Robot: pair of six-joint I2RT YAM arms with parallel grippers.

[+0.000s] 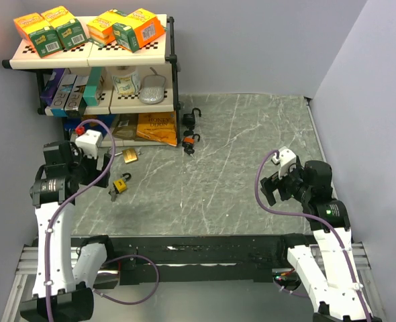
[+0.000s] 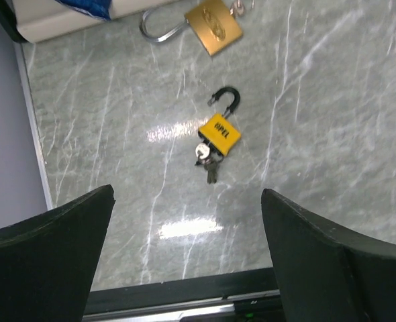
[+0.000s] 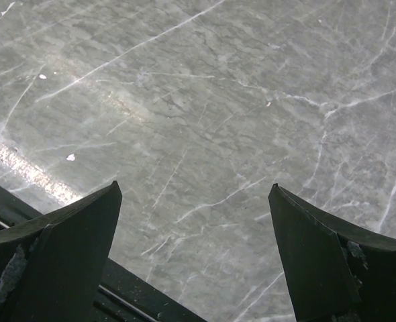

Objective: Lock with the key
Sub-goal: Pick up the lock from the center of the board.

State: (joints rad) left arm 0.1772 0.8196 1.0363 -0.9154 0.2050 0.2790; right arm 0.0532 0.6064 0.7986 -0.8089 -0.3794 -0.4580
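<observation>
— Grey veined-stone desk (image 1: 252, 154), plain grey walls round it, shelf rack (image 1: 97, 57) in the far-left corner. Got the target?

— Yes. I have the yellow padlock (image 2: 219, 133) lying flat on the desk, left side, on the near side of the rack and just ahead of my left arm. On the left wrist view it sits about centred between the left fingers (image 2: 50, 248), clear of both.

— What does it look like?

— Squarish yellow body with black lettering that I can't read for sure. Black shackle (image 2: 228, 100) is swung open, one end free of the body. Silver key (image 2: 203, 153) sticks out of the end opposite the shackle. A second key (image 2: 212, 174) lies against it, pointing back toward my arm.

— Fingers?

— Left fingers are spread wide with only desk between them. Right fingers (image 3: 57, 248) are spread the same, holding nothing, over bare stone on the right side and well apart from the lock.

— Any other locks I should know about?

— Brass padlock (image 2: 213, 25) with a silver shackle, farther out than the yellow one, near the foot of the rack. Dark padlock (image 1: 192, 121) and orange-bodied padlock (image 1: 191, 143), both with black shackles, sit by the rack's right leg. Orange and green boxes (image 1: 90, 28) are on the top shelf.
</observation>
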